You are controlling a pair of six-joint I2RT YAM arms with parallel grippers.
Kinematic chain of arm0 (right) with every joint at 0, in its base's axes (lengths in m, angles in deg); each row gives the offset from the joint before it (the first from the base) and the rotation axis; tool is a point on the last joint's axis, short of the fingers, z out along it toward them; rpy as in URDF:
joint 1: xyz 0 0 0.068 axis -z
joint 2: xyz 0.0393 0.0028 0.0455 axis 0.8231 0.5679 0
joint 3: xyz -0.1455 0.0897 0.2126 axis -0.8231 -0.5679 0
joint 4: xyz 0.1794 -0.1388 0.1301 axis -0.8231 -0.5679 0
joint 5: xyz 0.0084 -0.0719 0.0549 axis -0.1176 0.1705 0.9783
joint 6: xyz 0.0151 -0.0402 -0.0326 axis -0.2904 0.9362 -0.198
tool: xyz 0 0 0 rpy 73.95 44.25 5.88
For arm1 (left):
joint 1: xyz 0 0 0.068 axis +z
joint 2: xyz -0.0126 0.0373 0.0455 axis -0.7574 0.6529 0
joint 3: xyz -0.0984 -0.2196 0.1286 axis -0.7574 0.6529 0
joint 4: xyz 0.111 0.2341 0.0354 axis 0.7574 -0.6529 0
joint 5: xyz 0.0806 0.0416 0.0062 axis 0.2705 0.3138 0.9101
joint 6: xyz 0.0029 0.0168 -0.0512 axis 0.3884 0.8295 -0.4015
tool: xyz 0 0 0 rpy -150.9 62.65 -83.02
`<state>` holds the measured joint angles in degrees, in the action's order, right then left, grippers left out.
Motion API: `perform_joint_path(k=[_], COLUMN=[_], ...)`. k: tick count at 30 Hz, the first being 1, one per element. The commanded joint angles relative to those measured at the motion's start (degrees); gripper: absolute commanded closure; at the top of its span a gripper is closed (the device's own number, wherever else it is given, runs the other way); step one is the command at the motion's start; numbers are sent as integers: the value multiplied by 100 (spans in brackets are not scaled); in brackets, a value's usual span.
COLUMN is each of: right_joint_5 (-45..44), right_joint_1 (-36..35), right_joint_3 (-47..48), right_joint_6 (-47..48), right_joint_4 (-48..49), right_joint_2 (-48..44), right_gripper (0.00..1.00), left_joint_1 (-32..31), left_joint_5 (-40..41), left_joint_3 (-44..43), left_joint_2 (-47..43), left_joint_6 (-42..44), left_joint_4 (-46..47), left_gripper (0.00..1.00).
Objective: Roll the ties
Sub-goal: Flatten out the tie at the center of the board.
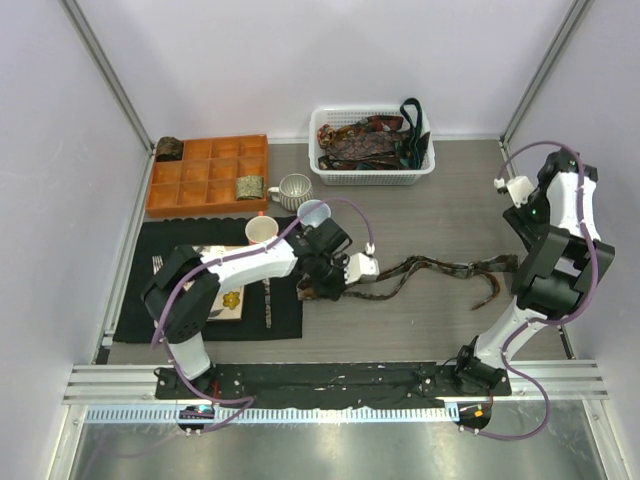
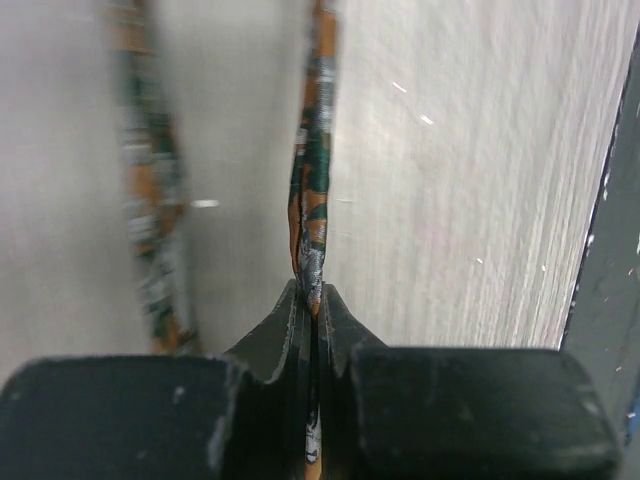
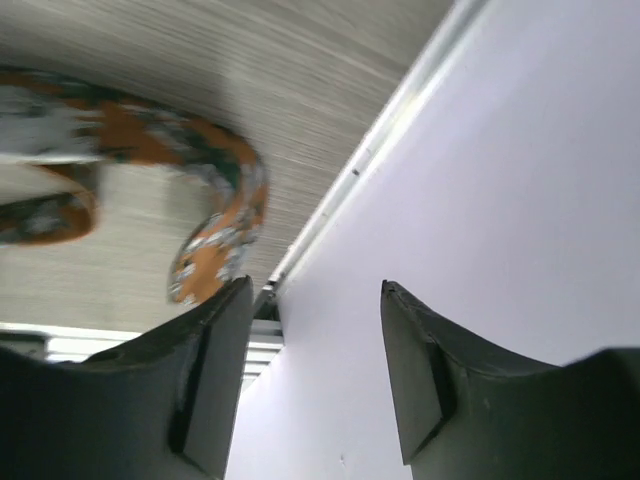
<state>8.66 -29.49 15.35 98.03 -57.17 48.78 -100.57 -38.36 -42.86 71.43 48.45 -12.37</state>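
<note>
A long patterned tie [image 1: 440,267] lies stretched across the table from centre to right. My left gripper [image 1: 368,270] is shut on its left part; in the left wrist view the rust-and-green fabric [image 2: 312,170] runs away from between the closed jaws [image 2: 313,300], and a second blurred strand [image 2: 150,200] lies to its left. My right gripper [image 1: 512,192] is raised near the right wall, open and empty [image 3: 315,285], and the tie's curled right end [image 3: 215,225] shows below it. Two coiled ties [image 1: 249,187] [image 1: 168,149] sit in the orange tray [image 1: 200,170].
A white basket [image 1: 372,172] at the back centre holds several loose ties [image 1: 365,140]. A mug [image 1: 293,190] and a cup [image 1: 262,230] stand by the tray. A black mat [image 1: 150,250] with a floral plate [image 1: 225,300] lies at the left. The wall [image 3: 480,150] is close on the right.
</note>
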Motion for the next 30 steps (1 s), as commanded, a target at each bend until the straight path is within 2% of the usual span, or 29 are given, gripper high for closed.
perform_joint_path(k=[1,2,3,5,6,7,11,18,21,23,26,29,30], right_joint_5=[1344,1520,1870,2074,2145,2233,2163,2005,2101,2119,2198,2085,1997], right_joint_1=[-200,-296,-454,-683,-788,-1024,-1501,-1589,-1598,-1633,-1642,-1651,-1642], right_joint_3=[802,811,742,505,173,-30,-1181,-1684,-1825,-1904,-2027,-2106,-2107], right_joint_6=[174,191,383,376,437,446,657,1228,1536,1668,2054,2301,2336], right_joint_4=[-1527,-1668,-1965,-1863,-1662,-1451,-223,808,888,793,389,37,-234], right_joint_2=[40,23,5,-188,-267,-485,-909,-734,-664,-593,-453,-286,-233], right_gripper=[39,39,33,27,22,11,6,5,5,7,16,40,51], left_joint_1=[369,439,475,597,633,677,852,1029,1037,1046,1046,1046,1055], left_joint_5=[-470,-497,-558,-603,-637,-655,-726,-840,-840,-814,-787,-787,-822], left_joint_3=[-618,-775,-838,-899,-935,-944,-1093,-1234,-1199,-1181,-1102,-971,-866], left_joint_2=[-126,-74,49,129,199,243,445,648,648,621,586,463,359], left_joint_6=[-584,-627,-654,-750,-786,-804,-804,-769,-725,-725,-751,-768,-777], left_joint_4=[-206,-267,-364,-365,-347,-347,-478,-646,-646,-620,-585,-515,-514], left_gripper=[95,94,91,89,87,87,87,86,86,85,85,84,84])
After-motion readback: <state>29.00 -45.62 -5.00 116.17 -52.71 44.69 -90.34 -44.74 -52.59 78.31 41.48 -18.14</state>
